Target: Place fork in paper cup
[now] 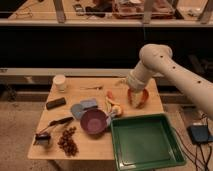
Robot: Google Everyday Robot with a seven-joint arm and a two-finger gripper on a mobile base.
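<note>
The paper cup (60, 82) is small and white and stands upright at the table's back left corner. The fork (94, 88) is thin and silvery and lies flat near the back edge, to the right of the cup. My gripper (134, 95) hangs down from the white arm (165, 62) at the table's back right, over the orange-brown bowl (140, 98). It is well to the right of the fork and far from the cup.
A purple bowl (93, 121) sits mid-table, with grey-blue pieces (84, 107) behind it. A green tray (145, 140) fills the front right. A black block (55, 103), a black-handled utensil (57, 122), a brown cluster (67, 141) and yellow-orange items (114, 106) also lie on the wooden table (92, 150).
</note>
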